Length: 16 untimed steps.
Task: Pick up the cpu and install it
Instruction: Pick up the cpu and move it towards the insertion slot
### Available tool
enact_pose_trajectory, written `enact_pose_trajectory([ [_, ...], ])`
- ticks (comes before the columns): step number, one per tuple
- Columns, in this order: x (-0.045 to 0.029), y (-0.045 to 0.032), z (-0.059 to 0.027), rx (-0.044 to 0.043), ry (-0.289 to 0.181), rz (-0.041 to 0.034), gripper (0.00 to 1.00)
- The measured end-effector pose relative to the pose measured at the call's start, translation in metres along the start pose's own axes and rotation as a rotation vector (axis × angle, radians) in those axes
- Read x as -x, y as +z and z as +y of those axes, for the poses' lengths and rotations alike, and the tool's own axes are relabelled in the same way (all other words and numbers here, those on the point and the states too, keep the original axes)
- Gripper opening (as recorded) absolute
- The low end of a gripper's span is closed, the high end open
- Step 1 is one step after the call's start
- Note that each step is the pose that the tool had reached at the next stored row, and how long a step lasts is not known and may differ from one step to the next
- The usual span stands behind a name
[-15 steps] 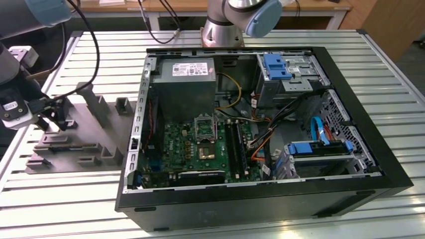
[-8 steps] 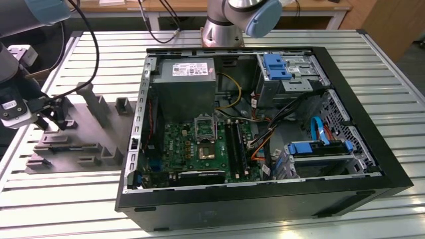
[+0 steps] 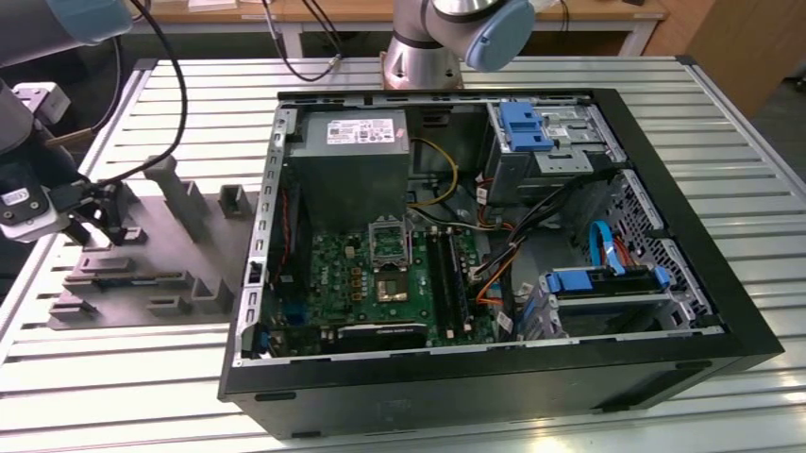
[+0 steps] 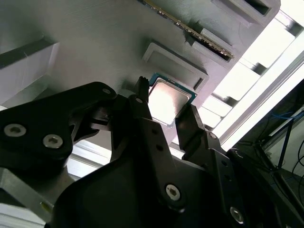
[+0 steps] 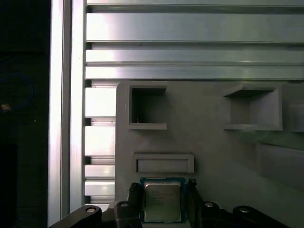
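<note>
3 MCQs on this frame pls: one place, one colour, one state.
1. Where is the cpu?
A) seated in the socket
B) between the fingers of the gripper, over the grey fixture tray
C) on the power supply
2. What colour are the drive brackets in the case?
A) red
B) yellow
C) blue
3. The case is:
A) open, motherboard exposed
B) closed, panel on
C) upside down
Key: 1 B, the first wrist view shows fingers flanking the cpu above the tray. 2 C, they show blue in the exterior view. 3 A, the board lies in plain sight.
</note>
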<state>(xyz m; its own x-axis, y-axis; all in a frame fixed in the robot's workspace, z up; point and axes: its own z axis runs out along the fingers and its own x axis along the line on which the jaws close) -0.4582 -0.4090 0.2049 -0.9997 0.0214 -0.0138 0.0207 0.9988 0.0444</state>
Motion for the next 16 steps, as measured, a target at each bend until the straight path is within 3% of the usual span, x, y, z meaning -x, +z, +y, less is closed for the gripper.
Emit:
enact_pose_trajectory([
  [16, 0.0002, -0.0112, 0.0005, 0.0001, 0.0, -0.0001, 0.47],
])
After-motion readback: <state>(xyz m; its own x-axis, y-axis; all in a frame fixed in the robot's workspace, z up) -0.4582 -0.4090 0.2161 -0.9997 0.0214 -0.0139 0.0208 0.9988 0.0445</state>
